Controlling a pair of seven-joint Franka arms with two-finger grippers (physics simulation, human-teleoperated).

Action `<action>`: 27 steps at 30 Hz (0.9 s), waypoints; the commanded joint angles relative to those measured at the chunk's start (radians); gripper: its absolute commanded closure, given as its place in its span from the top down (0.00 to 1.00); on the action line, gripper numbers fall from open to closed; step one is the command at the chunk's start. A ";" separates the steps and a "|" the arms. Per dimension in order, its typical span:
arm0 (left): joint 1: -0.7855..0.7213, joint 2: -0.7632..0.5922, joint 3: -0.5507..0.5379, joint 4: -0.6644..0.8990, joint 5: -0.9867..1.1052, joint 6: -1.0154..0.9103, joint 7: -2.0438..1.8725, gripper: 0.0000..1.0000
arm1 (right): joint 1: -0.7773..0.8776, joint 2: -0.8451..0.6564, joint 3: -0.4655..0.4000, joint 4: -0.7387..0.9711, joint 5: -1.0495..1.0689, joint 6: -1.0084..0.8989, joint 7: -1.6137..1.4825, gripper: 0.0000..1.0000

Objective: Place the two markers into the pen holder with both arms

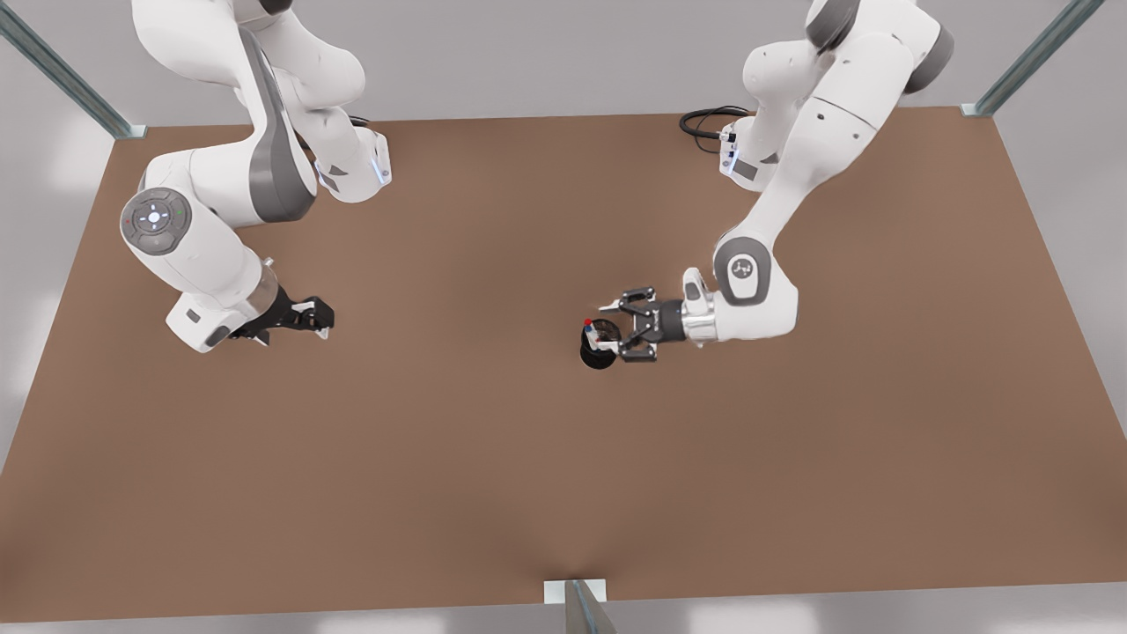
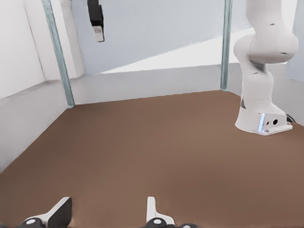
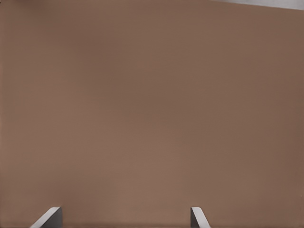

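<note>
The job looks close to done. The pen holder (image 1: 599,350), a small black cup, stands upright near the middle of the front view, a bit to the right. A red marker (image 1: 588,323) pokes out at its rim. The blue-capped marker is too small to tell for sure, but no marker lies loose on the surface (image 1: 493,458).

The left claw (image 1: 618,333) is on the right side of the front view, just beside the cup and a little above it. Its arm reaches in flat from the right. Its fingers (image 2: 152,209) are spread apart and hold nothing.

The right claw (image 1: 319,319) waits on the left side of the front view, well apart from the cup. Its fingers (image 3: 197,216) are wide open too, with bare brown surface between them.

The step in hand seems to be letting go over the cup. The next move likely calls for the left claw to lift up and pull away slowly, so it does not bump the cup over.

The surface is plain brown and flat. Grey walls stand around it, with metal posts (image 1: 1030,62) at the corners. A black cable (image 1: 704,119) curls by the arm base in the upper right of the front view.
</note>
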 commanded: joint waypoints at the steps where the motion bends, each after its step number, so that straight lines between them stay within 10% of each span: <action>1: 0.027 -0.021 0.019 0.145 0.496 -0.014 -1.220 1.00 | -0.001 -0.001 0.000 0.001 0.001 -0.001 -0.055 1.00; 3: 0.061 -0.003 0.082 0.369 0.912 -0.345 -2.150 1.00 | -0.001 0.001 0.000 0.004 0.000 0.001 -0.055 1.00; 6: 0.083 -0.059 0.131 0.575 1.397 -0.688 -2.238 1.00 | -0.018 -0.007 -0.003 0.007 0.001 -0.011 -0.056 1.00; 8: 0.130 -0.156 0.151 0.573 1.383 -0.720 -2.232 1.00 | -0.027 0.019 -0.004 0.065 0.000 -0.013 -0.071 1.00; 10: -0.107 -0.265 0.474 0.489 1.302 -0.721 -2.232 1.00 | -0.037 0.039 -0.007 0.130 0.003 -0.027 -0.085 1.00; 27: -0.143 -0.199 0.482 0.504 1.310 -0.715 -2.332 1.00 | -0.044 0.054 -0.006 0.122 0.003 -0.031 -0.104 1.00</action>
